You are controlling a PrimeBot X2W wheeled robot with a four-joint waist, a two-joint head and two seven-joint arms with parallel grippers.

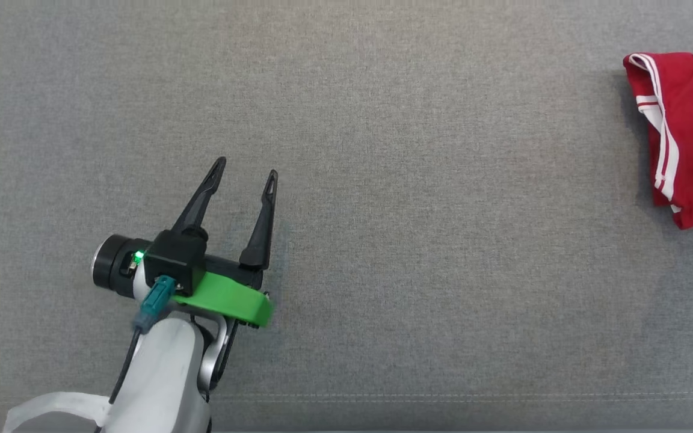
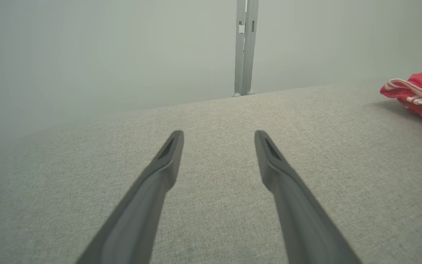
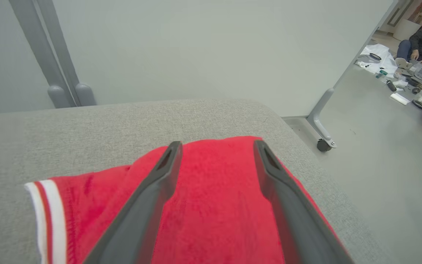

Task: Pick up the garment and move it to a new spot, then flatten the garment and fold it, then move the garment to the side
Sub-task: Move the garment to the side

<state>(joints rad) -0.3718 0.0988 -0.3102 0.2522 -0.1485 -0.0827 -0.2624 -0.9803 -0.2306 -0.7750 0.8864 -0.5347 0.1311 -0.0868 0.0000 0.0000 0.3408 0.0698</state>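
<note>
The garment (image 1: 689,126) is red with white stripes and lies folded at the far right of the grey surface, cut off by the head view's right edge. It also appears at the right edge of the left wrist view as the garment (image 2: 421,95). My left gripper (image 1: 245,169) stands open at the lower left, far from the cloth, with nothing between its fingers (image 2: 167,154). In the right wrist view my right gripper (image 3: 217,148) is open just above the garment (image 3: 214,205), its two fingers spread apart over the red cloth and holding nothing.
The grey fabric surface (image 1: 382,150) spreads wide between the left gripper and the garment. Its right edge (image 3: 306,154) drops to the floor, where a wheeled panel leg (image 3: 322,143) stands. A person (image 3: 421,47) sits on the floor far off among scattered items.
</note>
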